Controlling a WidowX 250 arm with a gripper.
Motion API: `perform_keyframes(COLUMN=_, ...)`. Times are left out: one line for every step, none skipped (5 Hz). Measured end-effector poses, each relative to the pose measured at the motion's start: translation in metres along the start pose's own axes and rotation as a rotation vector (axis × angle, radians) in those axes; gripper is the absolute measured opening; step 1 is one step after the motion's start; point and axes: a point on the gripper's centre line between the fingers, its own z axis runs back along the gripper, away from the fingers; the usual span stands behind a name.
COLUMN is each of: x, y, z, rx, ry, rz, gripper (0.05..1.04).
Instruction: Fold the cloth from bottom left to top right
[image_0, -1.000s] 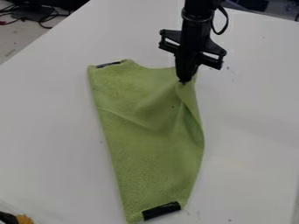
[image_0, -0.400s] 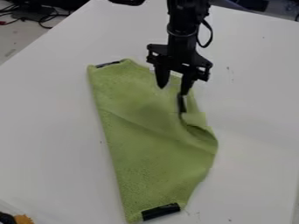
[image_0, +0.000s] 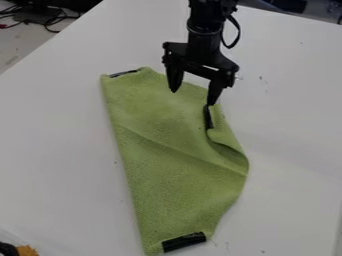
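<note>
Three black strips sit at corners of the green cloth (image_0: 170, 165), likely there to show where to grip: one at its upper left (image_0: 123, 74), one at its bottom end (image_0: 184, 241), and one on the turned-over flap (image_0: 224, 134) by its upper right edge. The cloth lies on the white table (image_0: 60, 150), with a loose bulge along its right side, probably because the fold is soft and unpressed.

Above the cloth's upper part hangs the claw (image_0: 194, 97), its two fingers spread wide with nothing between them. It seems to be placed and opened that way to leave the flap lying free. One fingertip is right by the flap's strip; whether they touch, I cannot tell.

The fold looks mostly made, though uneven. The next move probably calls for a straight lift off the cloth, since a sideways one could drag the flap's corner.
</note>
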Motion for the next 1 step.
perform_keyframes(x=-0.0061, y=0.0046, z=0.0020, rx=0.024, ry=0.039, rz=-0.018, gripper=1.003)
